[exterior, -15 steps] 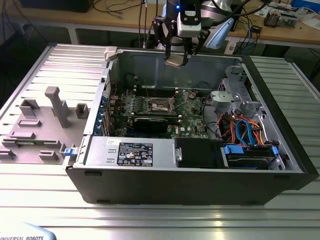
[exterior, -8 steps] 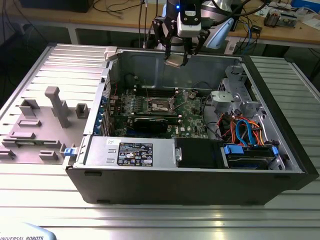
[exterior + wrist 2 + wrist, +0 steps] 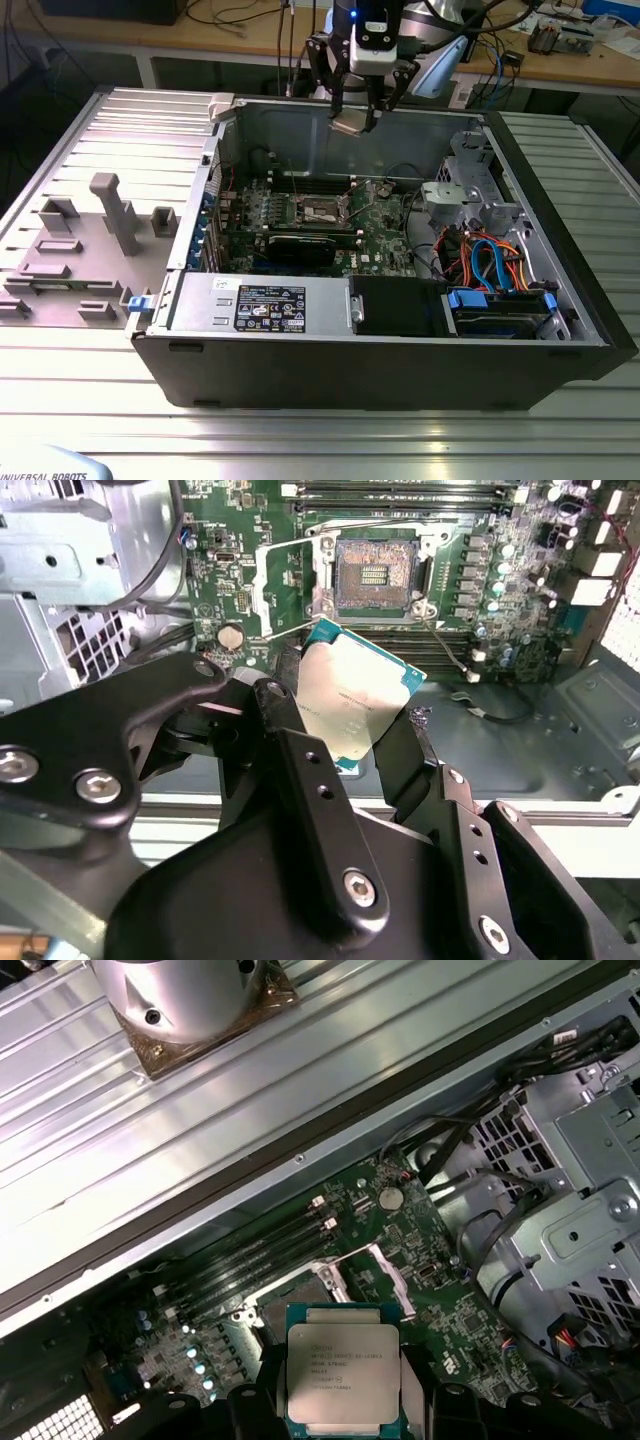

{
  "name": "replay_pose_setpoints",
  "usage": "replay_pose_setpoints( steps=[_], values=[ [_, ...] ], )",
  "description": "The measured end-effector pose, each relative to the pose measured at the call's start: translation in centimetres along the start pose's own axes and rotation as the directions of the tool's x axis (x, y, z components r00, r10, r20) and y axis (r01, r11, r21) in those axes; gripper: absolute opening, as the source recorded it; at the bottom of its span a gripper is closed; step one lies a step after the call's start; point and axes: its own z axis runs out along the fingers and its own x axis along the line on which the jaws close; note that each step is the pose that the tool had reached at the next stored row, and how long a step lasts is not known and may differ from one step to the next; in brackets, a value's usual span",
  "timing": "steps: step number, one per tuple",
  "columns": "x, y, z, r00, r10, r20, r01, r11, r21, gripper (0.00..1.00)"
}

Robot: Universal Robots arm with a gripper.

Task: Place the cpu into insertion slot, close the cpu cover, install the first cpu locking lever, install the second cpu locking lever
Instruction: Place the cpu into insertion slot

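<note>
My gripper (image 3: 353, 122) hangs above the open computer case, over its far wall, shut on the cpu (image 3: 352, 705), a flat square chip with a silver-grey top and green edge, also in the first wrist view (image 3: 343, 1374). The black fingers (image 3: 300, 770) clamp it from two sides. Below, on the green motherboard (image 3: 385, 232), the insertion slot (image 3: 374, 576) lies bare with its dark centre showing. The cpu cover (image 3: 287, 578), a shiny metal frame, is swung open beside the slot. The slot also appears in the exterior view (image 3: 322, 208).
A black graphics card (image 3: 298, 245) lies in front of the slot. Memory slots (image 3: 400, 495) run along its far side. A drive cage (image 3: 470, 190) and coloured cables (image 3: 490, 258) fill the exterior view's right. The power supply (image 3: 260, 303) sits at the front.
</note>
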Motion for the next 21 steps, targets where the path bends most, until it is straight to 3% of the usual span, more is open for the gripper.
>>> replay_pose_setpoints(
  steps=[3, 5, 8, 21],
  values=[
    [0.00, -0.01, 0.04, 0.9989, 0.046, 0.0036, -0.046, 0.9989, -0.0008, 0.54],
    [0.00, -0.01, 0.08, 0.9957, 0.093, 0.0072, -0.093, 0.9957, -0.0017, 0.54],
    [0.00, -0.01, 0.10, 0.9917, 0.128, 0.0099, -0.128, 0.9917, -0.0026, 0.54],
    [0.00, -0.01, 0.10, 0.9899, 0.141, 0.0108, -0.141, 0.9900, -0.0029, 0.54]
  ],
)
